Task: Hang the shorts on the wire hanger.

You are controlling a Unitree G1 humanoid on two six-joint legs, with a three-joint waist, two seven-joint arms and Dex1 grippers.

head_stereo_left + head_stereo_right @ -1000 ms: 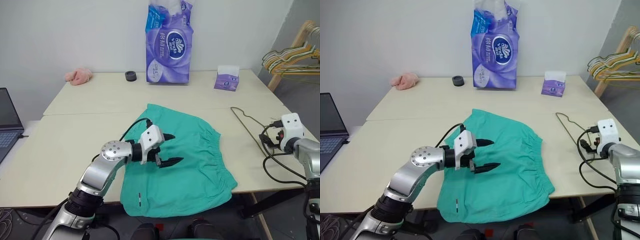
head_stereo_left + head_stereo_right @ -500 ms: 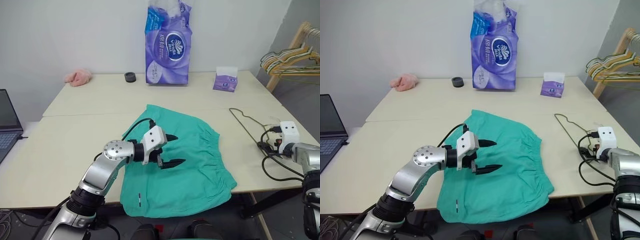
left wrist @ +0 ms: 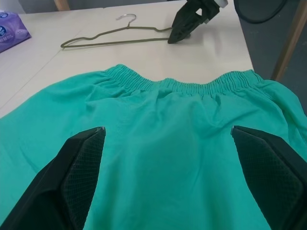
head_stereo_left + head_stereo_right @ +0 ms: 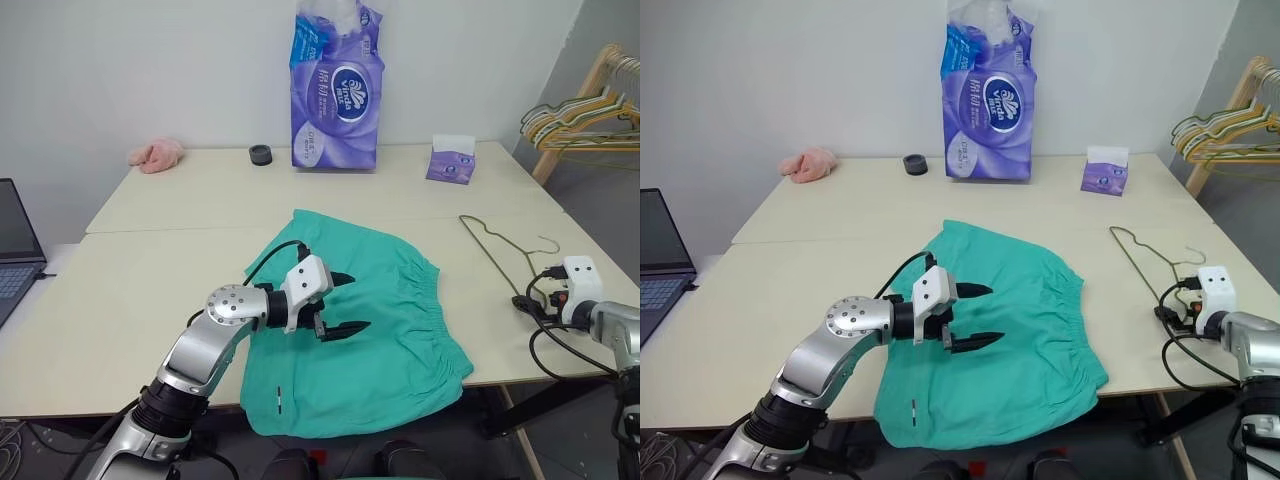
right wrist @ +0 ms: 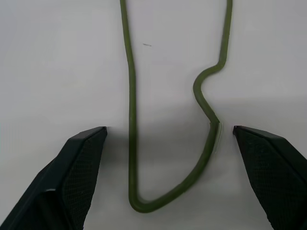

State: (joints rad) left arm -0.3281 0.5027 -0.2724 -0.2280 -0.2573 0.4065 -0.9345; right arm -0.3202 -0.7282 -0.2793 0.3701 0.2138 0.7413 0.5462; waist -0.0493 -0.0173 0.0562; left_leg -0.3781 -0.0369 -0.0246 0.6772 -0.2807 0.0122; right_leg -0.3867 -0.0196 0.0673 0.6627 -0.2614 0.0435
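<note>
Shorts at the near counter edge, hanger by the right edge.
Shorts [image 4: 365, 325] overhang the counter's [image 4: 160, 240] near edge; left claw [image 4: 338, 302] gapes above them. Right claw [image 5: 168, 177] spread over the hanger's [image 4: 500, 258] corner.

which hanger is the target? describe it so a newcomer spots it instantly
On the pale table, look to the right of the teal shorts. The wire hanger lies flat there alone, thin and olive-green, by the right hand. The pale green and yellow hangers are bunched on a wooden rack off the table.

The pale surface [image 4: 180, 260] carries the shorts [image 4: 390, 330], the wire hanger [image 4: 490, 245], a purple tissue pack [image 4: 337, 85], a tissue box [image 4: 452, 160], a pink cloth [image 4: 156, 153] and a black cap [image 4: 261, 153].
</note>
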